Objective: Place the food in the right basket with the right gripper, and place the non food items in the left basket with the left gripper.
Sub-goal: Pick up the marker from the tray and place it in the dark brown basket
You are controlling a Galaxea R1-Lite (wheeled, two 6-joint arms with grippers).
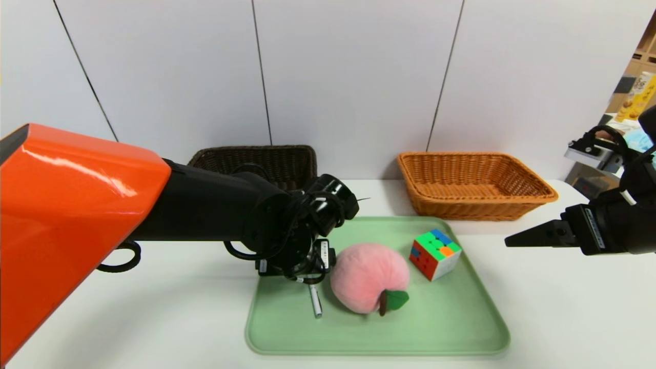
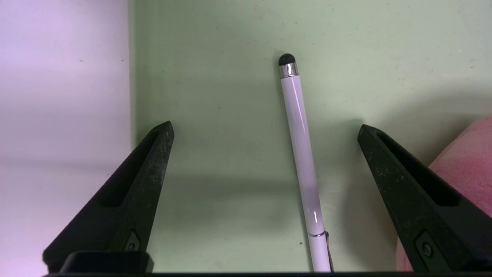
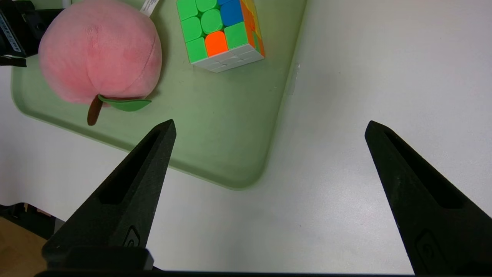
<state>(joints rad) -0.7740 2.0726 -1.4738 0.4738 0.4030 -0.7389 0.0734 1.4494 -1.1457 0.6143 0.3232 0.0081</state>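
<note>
Left claw open over pen, nothing gripped

Left claw (image 2: 266, 127) is wide open above the tray (image 1: 410, 343), one finger each side of the pen (image 2: 301, 154). No contact with the pen that I can see. Pen lies flat on the tray, black tip bare, clip end running out of the left wrist view.

Pen handling, my read: light, stiff, slick barrel, likely to roll or pivot if one finger lands first. Take it mid-barrel, square across, fingers low, both sides closing together. Clip is a poor grip spot.

Peach (image 1: 369, 277) sits on the tray just beside that claw. Plush, so probably soft, light and grippy; wide body, take it round the middle, not by stem or leaf. Watch the near finger: it could nudge the peach on closing.

Cube (image 1: 435, 254) is on the tray past the peach, toward the orange basket (image 1: 476, 205). Rigid, smooth plastic; grip opposite flat faces, squarely, or a layer may twist.

Dark basket (image 1: 256, 154) is behind the left arm, for pen and cube. Orange one is for the peach.

Right claw (image 3: 271, 127) is idle off the tray's right side, also open, holding nothing.
</note>
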